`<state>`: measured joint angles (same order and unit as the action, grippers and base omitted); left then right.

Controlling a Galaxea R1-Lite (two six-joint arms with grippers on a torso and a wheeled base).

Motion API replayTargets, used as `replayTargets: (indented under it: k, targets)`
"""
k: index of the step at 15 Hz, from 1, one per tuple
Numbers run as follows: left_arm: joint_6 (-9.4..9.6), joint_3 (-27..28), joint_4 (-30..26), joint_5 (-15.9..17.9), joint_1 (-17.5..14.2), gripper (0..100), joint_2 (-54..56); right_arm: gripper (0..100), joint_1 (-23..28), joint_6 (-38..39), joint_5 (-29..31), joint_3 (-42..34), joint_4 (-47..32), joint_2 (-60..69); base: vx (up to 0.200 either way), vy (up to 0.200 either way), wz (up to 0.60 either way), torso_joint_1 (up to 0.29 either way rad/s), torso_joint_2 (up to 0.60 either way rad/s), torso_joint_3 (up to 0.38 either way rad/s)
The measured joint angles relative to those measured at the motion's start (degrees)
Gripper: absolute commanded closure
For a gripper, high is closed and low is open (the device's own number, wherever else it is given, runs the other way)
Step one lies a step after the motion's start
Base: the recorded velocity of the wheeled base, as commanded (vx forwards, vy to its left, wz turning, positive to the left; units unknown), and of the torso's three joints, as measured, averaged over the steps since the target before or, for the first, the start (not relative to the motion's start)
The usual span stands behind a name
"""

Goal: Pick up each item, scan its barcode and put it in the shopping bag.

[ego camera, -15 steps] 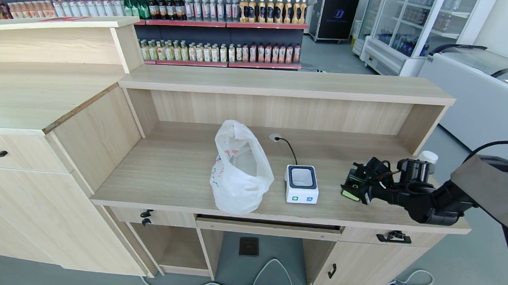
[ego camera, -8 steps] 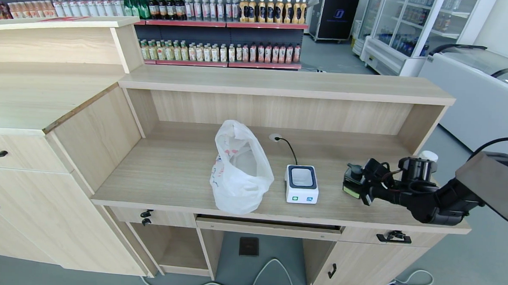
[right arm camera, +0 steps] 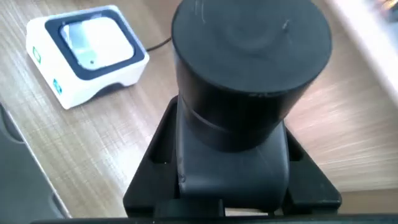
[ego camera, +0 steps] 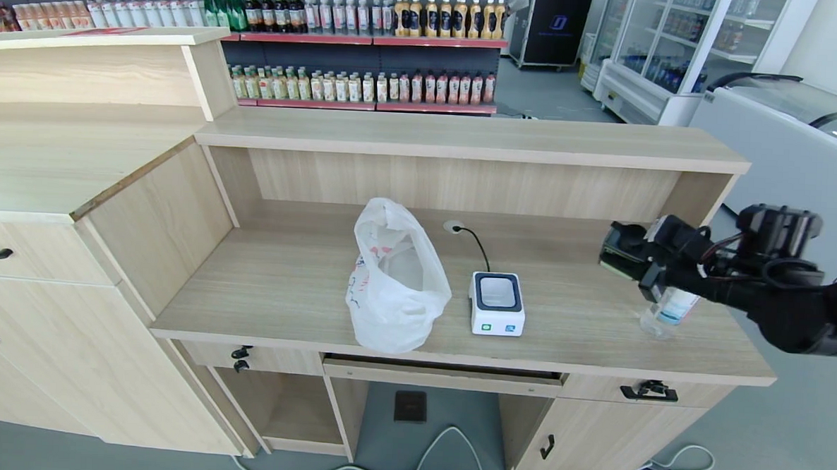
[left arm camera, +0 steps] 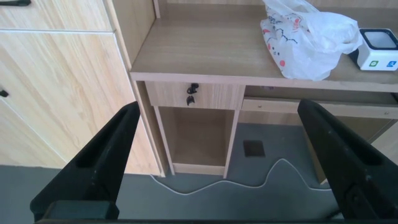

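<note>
1 clear btl (ego camera: 672,307), prob. plastic

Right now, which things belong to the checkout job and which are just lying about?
Job: white plastic shopping bag; white barcode scanner with dark window; clear plastic bottle with white label; dark bottle with round black cap.
Just there: rows of shelved drink bottles; white chest freezer; glass-door fridges.

The right arm (ego camera: 803,319) is matte black, built of thick rounded segments, with a stubby black cylinder (ego camera: 779,226) standing up near the wrist and thin cables (ego camera: 725,247) looping loosely between the joints. The right gripper (ego camera: 624,254) is black and boxy and holds a dark bottle with a pale green strip and a round black cap. The left gripper (left arm camera: 219,107) has two long, flat black fingers (left arm camera: 102,165) with bevelled edges.
</note>
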<state>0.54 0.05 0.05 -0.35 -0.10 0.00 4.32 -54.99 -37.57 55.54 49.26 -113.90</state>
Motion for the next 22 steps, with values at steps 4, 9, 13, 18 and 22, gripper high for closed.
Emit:
replayTargets:
  k: [4, 9, 13, 18, 22]
  targets:
    - [-0.02, 0.0, 0.0, -0.02, 0.05, 0, 0.0, 100, -0.11, -28.05, -5.18, -8.52, 2.99, 18.01, 0.0, 0.0, 0.0, 0.0, 0.0, 0.0]
    - [0.0, 0.0, 0.0, -0.02, 0.0, 0, 0.0, 100, -10.02, -53.31, -13.8, -18.18, 14.95, 31.21, 0.0, 0.0, 0.0, 0.0, 0.0, 0.0]
    - [0.0, 0.0, 0.0, -0.02, 0.05, 0, 0.0, 100, -28.26, -65.85, -8.3, -23.16, 17.41, 33.85, 0.0, 0.0, 0.0, 0.0, 0.0, 0.0]
    - [0.0, 0.0, 0.02, -0.05, 0.0, 0, 0.0, 100, -41.0, -78.47, -3.05, -25.67, 12.84, 33.13, 0.0, 0.0, 0.0, 0.0, 0.0, 0.0]
    - [0.0, 0.0, 0.0, 0.0, 0.05, 0, 0.0, 100, -50.09, -83.79, -1.24, -26.3, 6.66, 34.49, 0.0, 0.0, 0.0, 0.0, 0.0, 0.0]
